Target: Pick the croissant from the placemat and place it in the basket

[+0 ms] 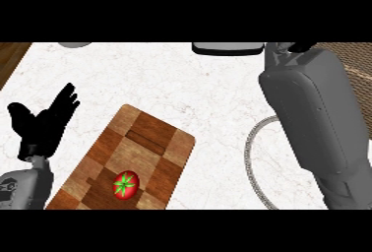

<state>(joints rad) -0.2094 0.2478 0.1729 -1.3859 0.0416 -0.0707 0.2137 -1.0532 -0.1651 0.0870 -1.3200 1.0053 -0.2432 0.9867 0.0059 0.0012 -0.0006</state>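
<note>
The left hand (45, 124) rests open, fingers straight, at the view's left over the white marble tabletop (181, 83). Just beside it lies a wooden checkered cutting board (145, 142) bearing a red tomato (126, 184). The right forearm (312, 113) reaches toward the far edge; its hand (299, 47) is mostly hidden, so I cannot tell its state. A grey ring-shaped rim (252, 152) shows beside that arm. No croissant shows.

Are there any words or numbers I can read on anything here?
None. The cutting board, tomato, counter and both arms show no words or numbers. The left hand has none either. A pale mark on the left forearm is too blurred to read.
</note>
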